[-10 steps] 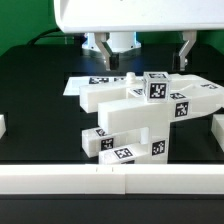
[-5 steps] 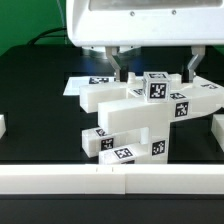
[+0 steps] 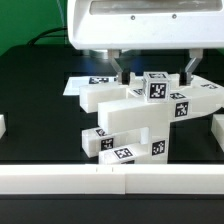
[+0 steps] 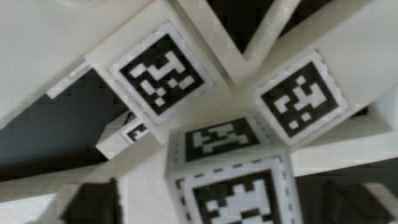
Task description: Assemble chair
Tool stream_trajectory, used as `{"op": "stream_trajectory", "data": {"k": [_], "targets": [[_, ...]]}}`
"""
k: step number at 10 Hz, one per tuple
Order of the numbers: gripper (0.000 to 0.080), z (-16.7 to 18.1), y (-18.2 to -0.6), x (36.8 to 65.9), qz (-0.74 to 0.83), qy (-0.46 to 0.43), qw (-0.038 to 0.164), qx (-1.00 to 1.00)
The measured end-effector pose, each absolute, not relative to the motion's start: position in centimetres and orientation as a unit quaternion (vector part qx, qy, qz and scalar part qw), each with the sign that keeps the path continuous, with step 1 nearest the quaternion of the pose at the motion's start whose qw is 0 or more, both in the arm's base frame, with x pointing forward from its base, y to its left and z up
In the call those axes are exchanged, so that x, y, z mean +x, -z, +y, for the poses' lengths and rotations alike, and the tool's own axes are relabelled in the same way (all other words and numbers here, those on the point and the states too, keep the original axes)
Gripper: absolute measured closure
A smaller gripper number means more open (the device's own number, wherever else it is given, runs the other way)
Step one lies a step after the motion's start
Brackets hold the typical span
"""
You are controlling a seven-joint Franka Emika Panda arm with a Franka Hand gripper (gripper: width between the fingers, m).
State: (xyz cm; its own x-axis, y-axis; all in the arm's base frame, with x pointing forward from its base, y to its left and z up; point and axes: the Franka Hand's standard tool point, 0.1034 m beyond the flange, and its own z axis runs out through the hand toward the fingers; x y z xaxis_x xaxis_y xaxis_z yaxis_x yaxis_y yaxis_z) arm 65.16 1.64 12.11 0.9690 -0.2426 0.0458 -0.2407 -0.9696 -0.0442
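Observation:
The chair [image 3: 135, 118] is a stack of matte white blocky parts with black-and-white tags, standing mid-table in the exterior view. A long tagged bar [image 3: 190, 100] lies across its top, and a small tagged block [image 3: 157, 88] rises from it. My gripper [image 3: 154, 68] hangs right over that block. Its fingers [image 3: 120, 68] stand wide apart on either side of the block, clear of it, but have begun to close. The wrist view is filled by the chair's tagged faces [image 4: 169, 72] at very close range; the fingertips do not show clearly there.
The marker board [image 3: 78, 86] lies flat behind the chair on the exterior view's left. A low white wall [image 3: 110, 178] runs along the front, with white blocks at the left edge [image 3: 3, 127] and right edge [image 3: 214, 130]. The tabletop is black.
The gripper has come down from above, so its fingers now flank the chair's top block. Over the last half second it has come a little lower and begun to close. The chair has stayed put.

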Motion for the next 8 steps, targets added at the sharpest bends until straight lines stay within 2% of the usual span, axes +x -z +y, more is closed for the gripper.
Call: {"op": "stream_trajectory", "data": {"k": [1,2,8], "targets": [[0.0423,1.64,-12.11,65.16,0.127,0.025,0.019,-0.991],[0.0517,1.60,-12.12,65.17,0.128,0.025,0.019,-0.991],[0.0517,1.62,-12.11,65.16,0.322,0.021,0.025,-0.946]]}}
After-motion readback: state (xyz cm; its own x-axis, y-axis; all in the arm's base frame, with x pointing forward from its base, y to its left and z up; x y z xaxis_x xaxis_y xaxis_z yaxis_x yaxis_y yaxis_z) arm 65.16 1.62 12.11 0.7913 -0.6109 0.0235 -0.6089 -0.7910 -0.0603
